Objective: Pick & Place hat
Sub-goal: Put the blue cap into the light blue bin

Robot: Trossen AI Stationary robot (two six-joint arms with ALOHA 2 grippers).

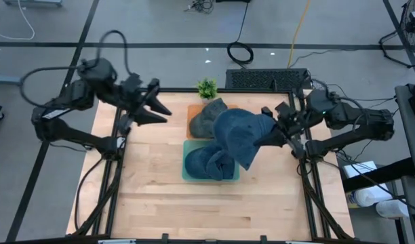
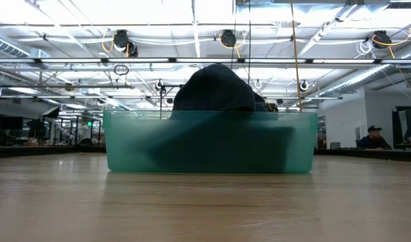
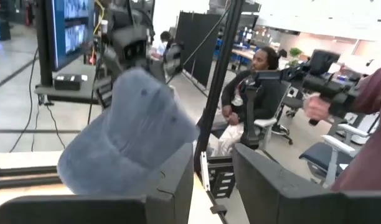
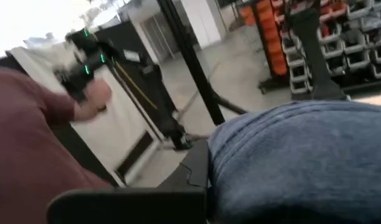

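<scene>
Holding blue hat (image 1: 240, 135), teal bin (image 1: 188, 175) below

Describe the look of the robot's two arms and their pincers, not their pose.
Both arms are dark, nearly black, built from slim tubular links joined by bulkier rounded joint housings, with black cables looping alongside. The left pincer ends in two pointed, tapering black fingers. The right pincer is equally dark and blocky at the wrist. No coloured markings show on either arm.
</scene>
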